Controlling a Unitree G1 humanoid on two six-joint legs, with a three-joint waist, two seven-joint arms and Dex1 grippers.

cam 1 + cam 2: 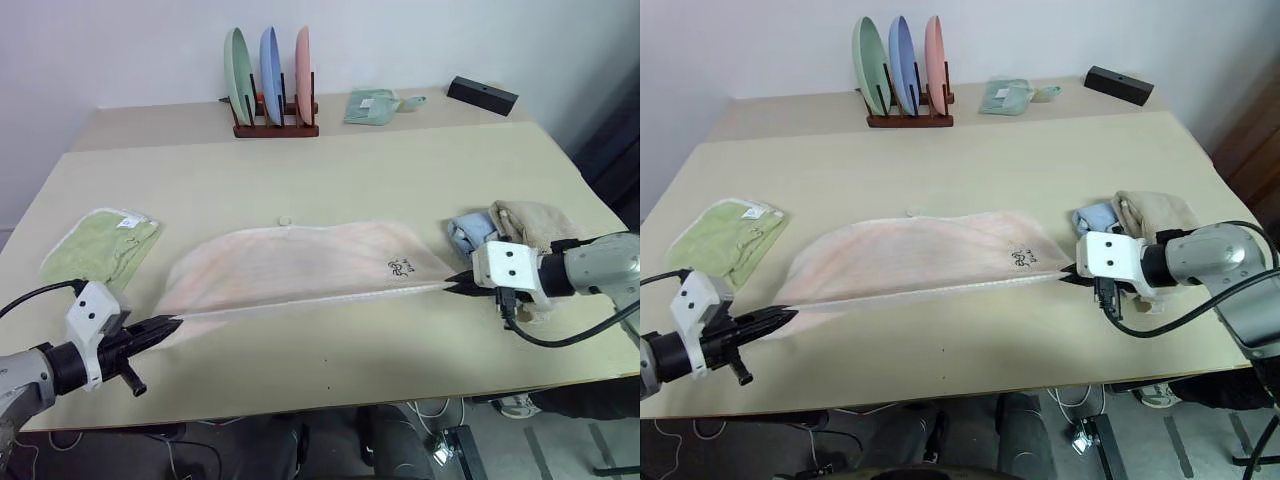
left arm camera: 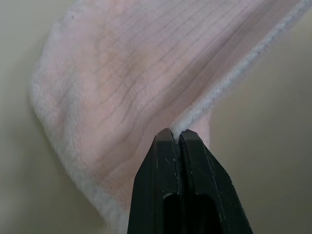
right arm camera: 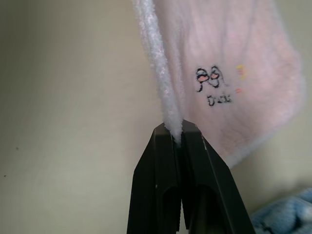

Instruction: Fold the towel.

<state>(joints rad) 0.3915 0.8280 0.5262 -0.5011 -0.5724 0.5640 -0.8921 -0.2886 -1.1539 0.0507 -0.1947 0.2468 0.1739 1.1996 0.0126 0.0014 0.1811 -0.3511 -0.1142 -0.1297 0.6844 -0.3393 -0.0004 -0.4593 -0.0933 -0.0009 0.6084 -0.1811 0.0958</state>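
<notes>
So the towel (image 1: 300, 265) lies lengthwise across the bench (image 1: 330, 170), near edge pulled taut. The left pincer (image 1: 170, 324) pinches one corner, the right pincer (image 1: 456, 284) clamps the other, by the printed mark (image 1: 401, 266).

A lab or test room staged as a home: a plain beige table (image 1: 330, 170) against a bare white wall, holding a wooden rack (image 1: 275, 125) of three coloured plates and folded household cloths (cables (image 1: 440, 420) trail on the floor beneath).
</notes>
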